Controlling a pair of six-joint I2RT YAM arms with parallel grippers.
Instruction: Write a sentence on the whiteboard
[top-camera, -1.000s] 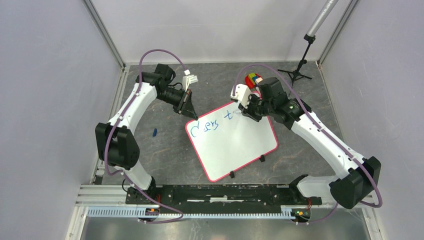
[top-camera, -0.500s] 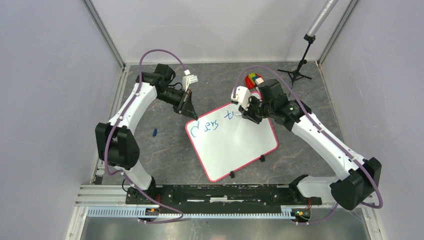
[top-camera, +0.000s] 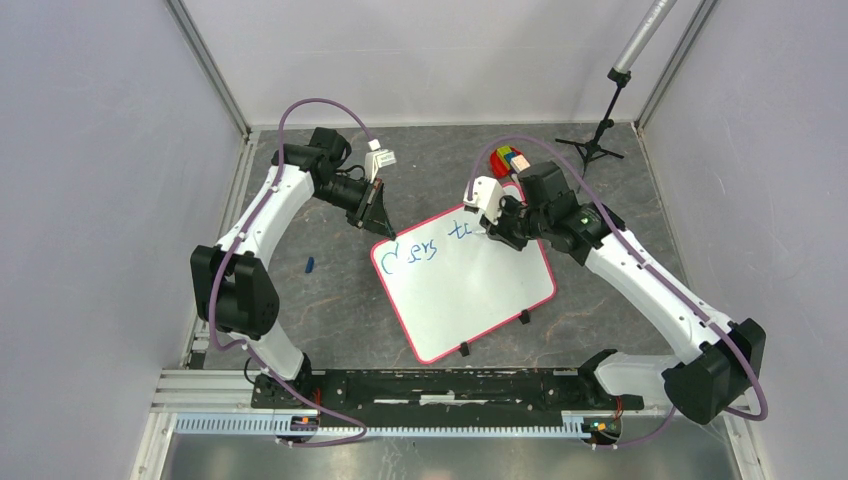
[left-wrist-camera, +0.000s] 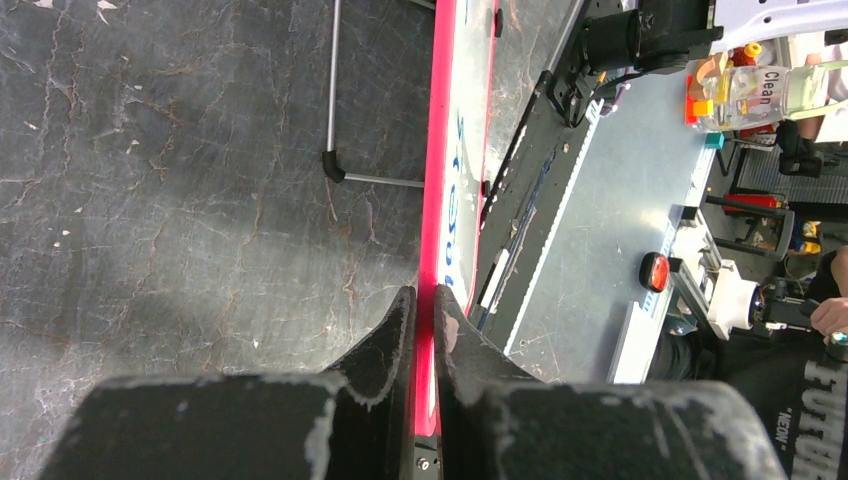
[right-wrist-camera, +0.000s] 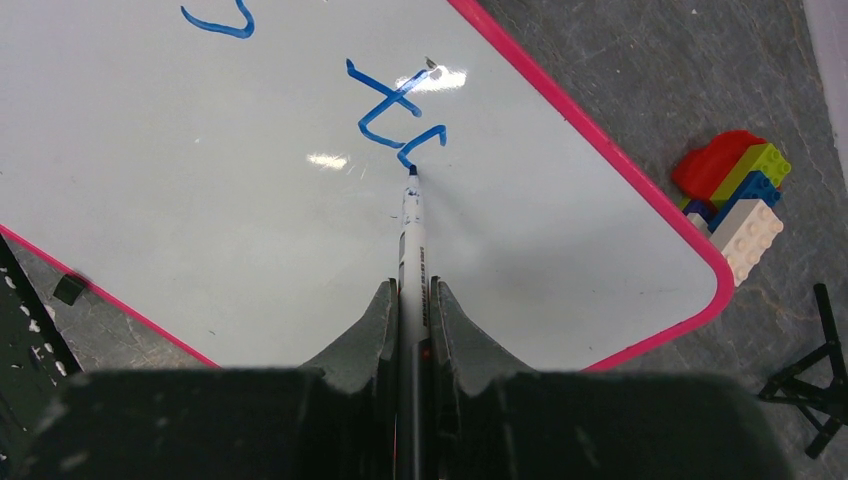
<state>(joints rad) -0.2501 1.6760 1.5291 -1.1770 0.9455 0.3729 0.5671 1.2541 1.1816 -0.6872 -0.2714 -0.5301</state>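
Marker (right-wrist-camera: 411, 245) tip touches the whiteboard (top-camera: 480, 300) at the blue lettering (top-camera: 422, 253), barrel clamped in the right jaws; left jaws pinch the board's pink rim.

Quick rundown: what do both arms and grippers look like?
Left arm and right arm: white links, black joints, a purple cable looped along each, white camera block at the wrist. Left gripper and right gripper: black tapered fingers, edges scuffed grey.
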